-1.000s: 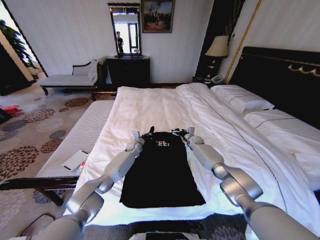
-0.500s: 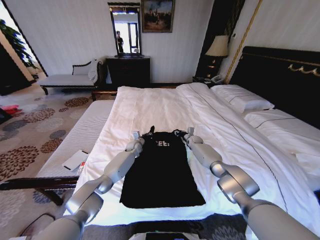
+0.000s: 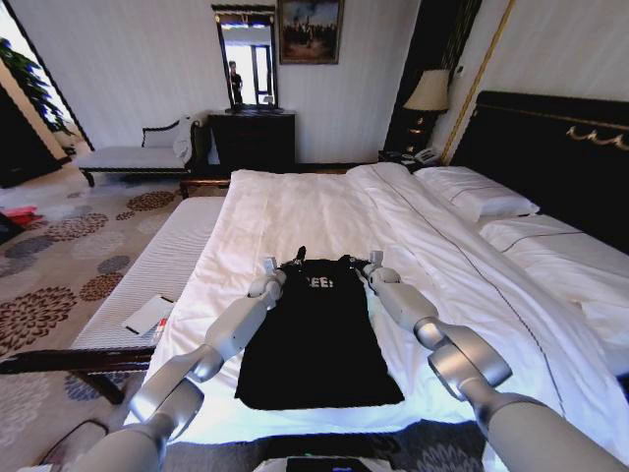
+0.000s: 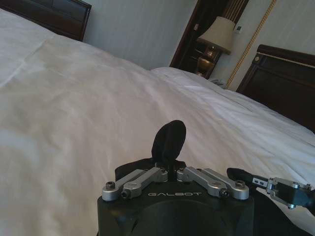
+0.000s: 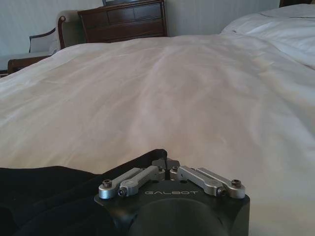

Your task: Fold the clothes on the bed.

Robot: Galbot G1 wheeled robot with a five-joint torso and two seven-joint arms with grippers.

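Head view: black shirt (image 3: 316, 334) flat on the white bed (image 3: 295, 211), at lower centre of the frame, white lettering near its far end, hem toward the camera. Left gripper (image 3: 279, 265) at the shirt's far left corner, right gripper (image 3: 358, 261) at the far right corner, both arms reaching up from the bottom edge. Small black peak of cloth raised between them, just left of centre. Dark headboard (image 3: 550, 147) along the right edge; lamp (image 3: 428, 91) at upper right; mirror (image 3: 247, 59) and dresser (image 3: 253, 138) at top centre; pale bench (image 3: 138, 152) at upper left.

Left wrist view: left gripper (image 4: 170, 164) at bottom centre, jaws closed on a fold of shirt (image 4: 169, 142) standing up above them. Right gripper (image 4: 290, 191) at the lower right edge. White bedding across the frame.

Right wrist view: right gripper (image 5: 167, 164) at bottom centre, jaws drawn together on the shirt's edge (image 5: 59, 191), black cloth spreading to lower left. White bedding beyond, dresser at top.
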